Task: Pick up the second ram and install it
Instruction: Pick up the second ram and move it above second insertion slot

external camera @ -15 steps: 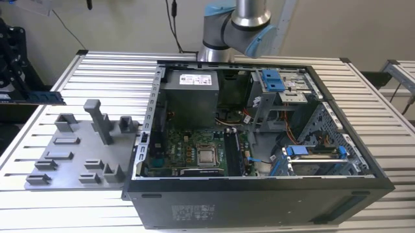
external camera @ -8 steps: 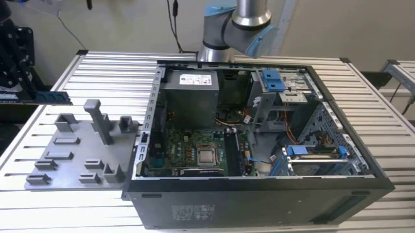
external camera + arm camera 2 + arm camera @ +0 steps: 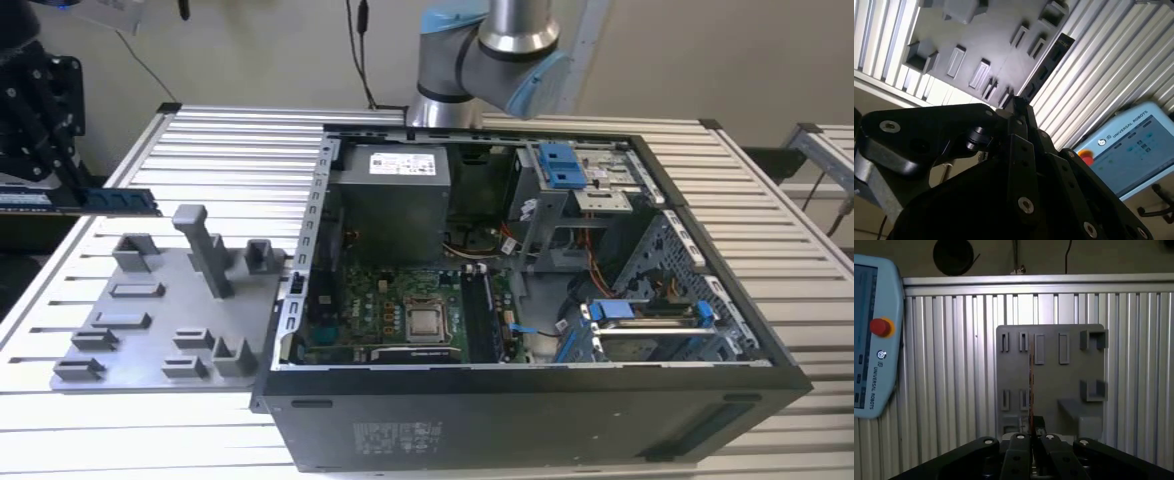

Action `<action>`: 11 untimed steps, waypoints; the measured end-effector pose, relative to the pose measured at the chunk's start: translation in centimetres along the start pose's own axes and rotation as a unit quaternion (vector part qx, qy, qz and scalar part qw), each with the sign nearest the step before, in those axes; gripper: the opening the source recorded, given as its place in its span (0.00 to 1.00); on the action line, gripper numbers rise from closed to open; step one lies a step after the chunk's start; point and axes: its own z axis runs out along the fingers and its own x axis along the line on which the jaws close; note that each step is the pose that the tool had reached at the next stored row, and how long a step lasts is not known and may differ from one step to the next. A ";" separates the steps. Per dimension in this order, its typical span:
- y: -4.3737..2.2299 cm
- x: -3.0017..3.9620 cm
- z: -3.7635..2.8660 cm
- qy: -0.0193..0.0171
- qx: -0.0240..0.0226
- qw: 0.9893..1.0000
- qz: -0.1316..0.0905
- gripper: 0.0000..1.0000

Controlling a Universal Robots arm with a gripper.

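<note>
Ram [image 3: 114, 201] clamped between gripper [image 3: 1016, 104] fingers, sticking out past the tips, clear of tray [image 3: 1054, 382] beyond them. Pick looks done, carry in hand. Install needs ram edge square to a slot [image 3: 475, 305] in case [image 3: 534, 410], well off from the fingers. Case walls crowd it, but there's open room above.

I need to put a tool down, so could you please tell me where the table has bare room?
Bare slats lie beyond the holder plate, toward the far edge of the table, and along the near edge before the plate. A strip runs on the exterior view's right of the computer case. Crowded: the plate's holders and the case's inside.
</note>
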 end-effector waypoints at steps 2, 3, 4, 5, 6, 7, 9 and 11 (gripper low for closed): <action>-0.41 -0.01 0.00 0.000 0.000 1.000 0.000 0.14; -0.57 -0.02 0.00 0.000 0.000 1.000 0.000 0.14; -0.77 -0.02 -0.01 0.000 0.000 1.000 0.000 0.14; -0.94 -0.03 -0.02 0.000 0.000 1.000 0.000 0.14; -1.08 -0.03 -0.02 0.000 0.000 1.000 0.000 0.14; -1.24 -0.04 -0.02 0.000 0.000 1.000 0.000 0.14; -1.56 -0.05 -0.03 0.000 0.000 1.000 0.000 0.14; -1.88 -0.06 -0.04 0.000 0.000 1.000 0.000 0.14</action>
